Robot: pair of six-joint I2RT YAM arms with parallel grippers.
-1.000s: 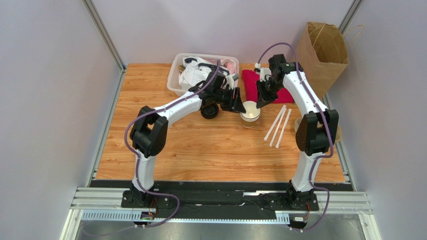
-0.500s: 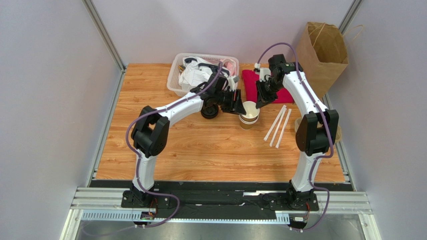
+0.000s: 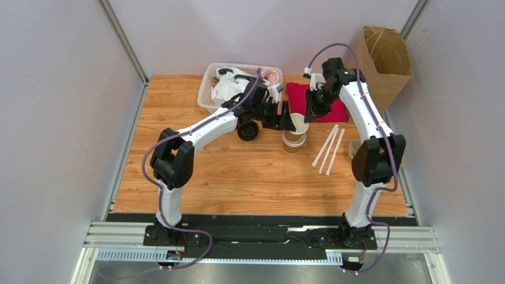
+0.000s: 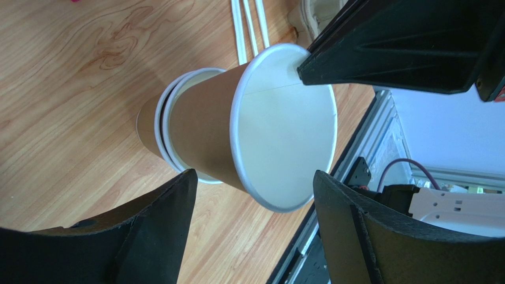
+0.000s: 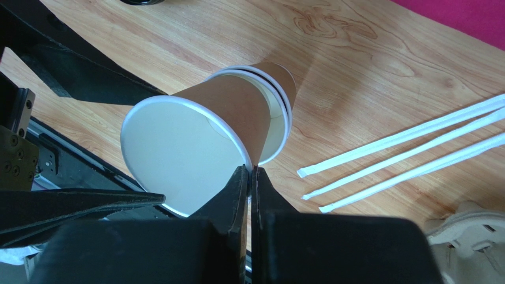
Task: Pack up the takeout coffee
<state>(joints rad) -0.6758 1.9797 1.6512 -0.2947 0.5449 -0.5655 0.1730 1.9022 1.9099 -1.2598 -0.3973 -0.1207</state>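
Note:
A brown paper cup (image 5: 219,112), white inside and without a lid, hangs tilted above the table. My right gripper (image 5: 252,171) is shut on its rim and wall. Its base still sits partly in a short stack of like cups (image 4: 151,124) standing on the table. My left gripper (image 4: 255,174) is open, one finger on each side of the cups. In the top view the lifted cup (image 3: 299,124) is above the stack (image 3: 293,142), with the left gripper (image 3: 289,123) to its left and the right gripper (image 3: 310,113) to its right. A black lid (image 3: 248,131) lies apart on the table.
Three wrapped white straws (image 3: 329,148) lie to the right of the cups. A pulp cup tray (image 3: 354,146) sits by the right arm. A brown paper bag (image 3: 382,59) stands at the back right, next to a red cloth (image 3: 295,92) and a white basket (image 3: 208,94) of items.
The left gripper has opened off the cup stack. The right gripper has risen, pulling the top cup up out of the stack and tilting it.

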